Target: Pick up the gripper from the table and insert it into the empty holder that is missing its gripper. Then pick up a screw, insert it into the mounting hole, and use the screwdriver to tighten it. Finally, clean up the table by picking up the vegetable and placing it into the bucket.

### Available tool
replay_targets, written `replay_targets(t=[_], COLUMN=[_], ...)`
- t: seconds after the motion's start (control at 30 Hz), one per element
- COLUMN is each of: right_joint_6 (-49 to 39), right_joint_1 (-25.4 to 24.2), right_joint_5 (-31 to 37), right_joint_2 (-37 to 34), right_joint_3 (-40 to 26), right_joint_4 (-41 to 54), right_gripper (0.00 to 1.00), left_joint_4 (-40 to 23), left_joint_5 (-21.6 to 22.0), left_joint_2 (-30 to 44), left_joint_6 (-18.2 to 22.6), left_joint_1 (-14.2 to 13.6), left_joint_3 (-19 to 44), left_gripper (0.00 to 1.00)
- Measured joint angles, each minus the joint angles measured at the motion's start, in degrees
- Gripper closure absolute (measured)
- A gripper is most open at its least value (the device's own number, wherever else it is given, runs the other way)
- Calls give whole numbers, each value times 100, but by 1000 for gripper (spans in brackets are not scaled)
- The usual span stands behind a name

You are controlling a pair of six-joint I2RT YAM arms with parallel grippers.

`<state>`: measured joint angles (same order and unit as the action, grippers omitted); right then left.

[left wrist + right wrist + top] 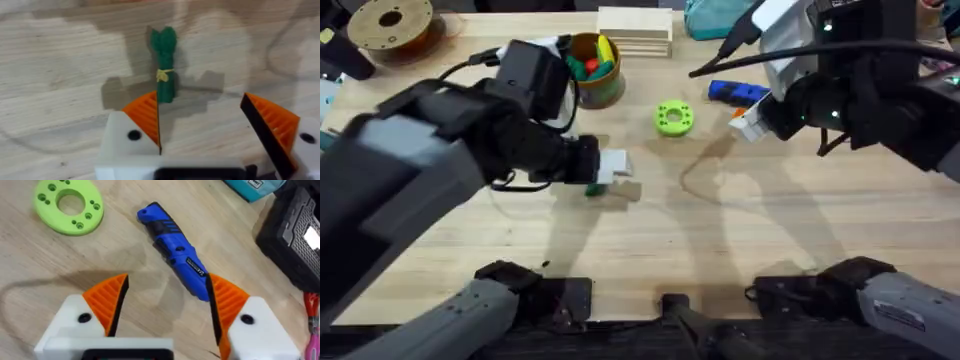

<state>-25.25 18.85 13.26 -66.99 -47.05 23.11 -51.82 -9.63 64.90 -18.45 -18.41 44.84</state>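
The vegetable (164,62), a slim dark green bundle tied with a yellow band, lies on the wood just past my left gripper (207,125). That gripper is open, with one orange pad (145,115) close to the stalk's near end. From overhead, the left gripper (620,178) hovers mid-table over the vegetable (592,189). The blue screwdriver (175,250) lies flat ahead of my open right gripper (167,300), its end near one finger. Overhead, the screwdriver (738,92) sits beside the right gripper (748,120). The bucket (595,70) stands at the back, holding toy produce. A loose gripper piece, empty holder and screw are out of view.
A lime-green ring (673,117) lies between the bucket and the screwdriver. At the back sit a filament spool (390,25), stacked wood blocks (635,30) and a teal box (255,187). A black case (295,235) stands right of the screwdriver.
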Motion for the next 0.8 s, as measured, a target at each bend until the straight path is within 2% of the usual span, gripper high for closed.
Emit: replay_targets(t=[0.2, 0.4, 0.67, 0.7, 0.8], right_joint_6=[1, 1, 1, 1, 1], right_joint_1=[0, 0, 0, 0, 0], right_joint_5=[0, 0, 0, 0, 0], right_joint_2=[0, 0, 0, -1, 0], right_joint_3=[0, 0, 0, 0, 0], right_joint_4=[2, 2, 2, 2, 1], right_gripper=[96, 96, 96, 96, 96], left_joint_4=[292, 597, 573, 572, 604], left_joint_5=[447, 551, 683, 706, 745], left_joint_2=[781, 1620, 1804, 1804, 1827], left_joint_6=[-207, -260, -326, -353, -348], left_joint_1=[0, 0, 0, 0, 17], left_joint_3=[0, 0, 114, 114, 114], left_gripper=[14, 14, 15, 96, 542])
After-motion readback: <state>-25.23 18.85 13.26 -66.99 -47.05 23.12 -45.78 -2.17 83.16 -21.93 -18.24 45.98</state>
